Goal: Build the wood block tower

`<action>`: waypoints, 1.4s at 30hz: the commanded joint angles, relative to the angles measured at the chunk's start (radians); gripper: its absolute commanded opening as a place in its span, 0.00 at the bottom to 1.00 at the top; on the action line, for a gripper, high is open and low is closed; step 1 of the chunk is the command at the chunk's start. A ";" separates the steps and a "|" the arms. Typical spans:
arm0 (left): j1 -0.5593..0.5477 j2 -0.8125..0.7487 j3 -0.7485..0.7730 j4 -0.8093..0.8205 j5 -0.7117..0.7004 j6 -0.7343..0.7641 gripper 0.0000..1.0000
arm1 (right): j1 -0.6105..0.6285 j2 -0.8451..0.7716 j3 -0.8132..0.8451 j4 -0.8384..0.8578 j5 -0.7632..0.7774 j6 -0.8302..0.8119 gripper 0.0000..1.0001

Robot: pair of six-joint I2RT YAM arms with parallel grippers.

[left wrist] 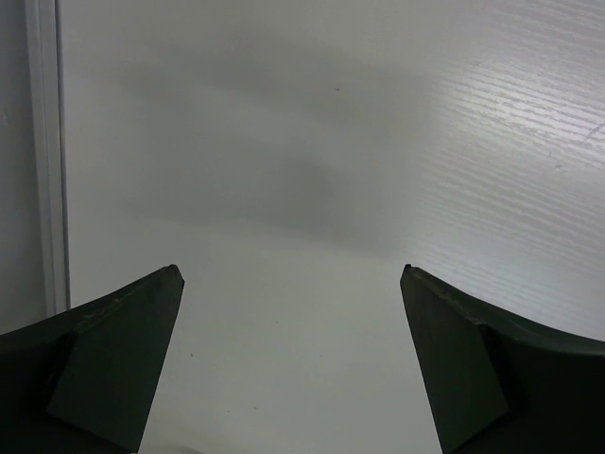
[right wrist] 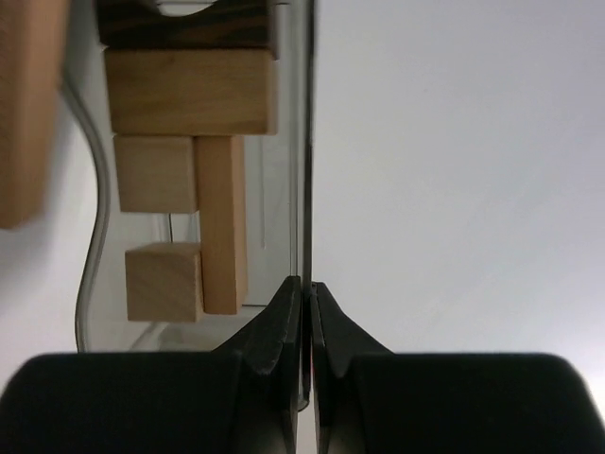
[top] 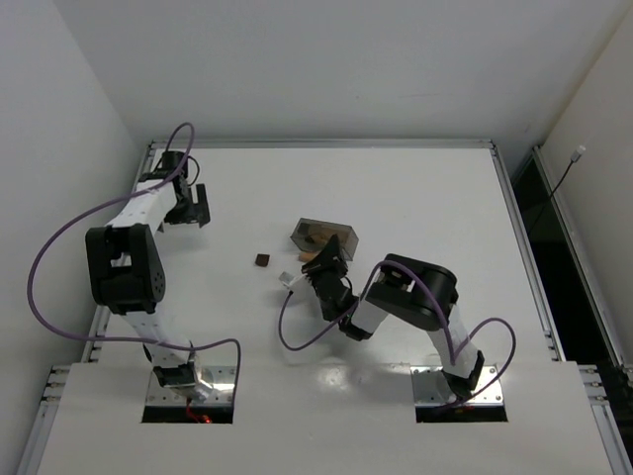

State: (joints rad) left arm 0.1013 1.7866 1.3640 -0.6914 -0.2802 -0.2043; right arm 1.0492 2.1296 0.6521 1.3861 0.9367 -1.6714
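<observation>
My right gripper [right wrist: 307, 284] is shut on the thin wall of the dark translucent plastic bin [right wrist: 307, 142], which lies on its side near the table's middle [top: 326, 236]. Inside it are tan wooden blocks: an upright bar [right wrist: 222, 222], two cubes [right wrist: 163, 281], a wide block [right wrist: 189, 92] and a dark notched piece [right wrist: 184, 24]. Another tan block [right wrist: 28, 104] shows at the far left. A dark brown cube [top: 262, 260] lies alone on the table, left of the bin. My left gripper [top: 193, 208] is open and empty at the far left, over bare table [left wrist: 291, 274].
The white table has a raised metal rim [top: 321, 143] on its far and side edges; the left rim shows in the left wrist view [left wrist: 47, 161]. Purple cables [top: 297, 332] loop beside both arms. The small pale piece [top: 287, 280] near the right wrist is its camera.
</observation>
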 commanded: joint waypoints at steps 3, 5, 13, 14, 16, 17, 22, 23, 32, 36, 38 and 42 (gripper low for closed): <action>-0.020 -0.084 -0.014 0.024 0.006 -0.015 1.00 | 0.000 -0.077 -0.011 0.427 -0.029 -0.145 0.00; -0.020 -0.113 -0.028 0.024 0.006 -0.015 1.00 | 0.000 -0.089 -0.028 0.428 -0.077 -0.183 0.00; -0.020 -0.203 -0.101 0.049 0.016 -0.015 1.00 | -0.011 -0.112 -0.020 0.409 -0.237 -0.271 0.00; -0.020 -0.204 -0.101 0.049 0.016 -0.006 1.00 | -0.011 -0.123 -0.066 0.421 -0.266 -0.290 0.00; -0.020 -0.216 -0.114 0.049 0.016 -0.006 1.00 | -0.021 -0.154 -0.036 0.412 -0.257 -0.310 0.00; -0.020 -0.225 -0.123 0.061 0.016 -0.006 1.00 | -0.032 -0.154 -0.035 0.351 -0.257 -0.310 0.00; -0.020 -0.234 -0.123 0.061 0.026 -0.006 1.00 | -0.063 -0.155 0.013 0.415 -0.316 -0.359 0.00; -0.020 -0.243 -0.123 0.061 0.026 -0.006 1.00 | -0.063 -0.155 0.038 0.389 -0.293 -0.360 0.00; -0.020 -0.243 -0.112 0.052 0.044 -0.006 1.00 | -0.061 -0.145 0.102 0.422 -0.251 -0.360 0.00; -0.020 -0.234 -0.112 0.052 0.044 -0.006 1.00 | -0.061 -0.145 0.110 0.422 -0.253 -0.360 0.00; -0.020 -0.234 -0.103 0.052 0.044 -0.006 1.00 | -0.061 -0.145 0.153 0.422 -0.270 -0.360 0.00; -0.020 -0.225 -0.094 0.052 0.044 -0.006 1.00 | -0.058 -0.109 0.159 0.418 -0.247 -0.350 0.00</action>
State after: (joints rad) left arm 0.0864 1.5909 1.2388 -0.6556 -0.2459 -0.2039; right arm 0.9821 2.0232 0.7666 1.2541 0.6647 -1.9522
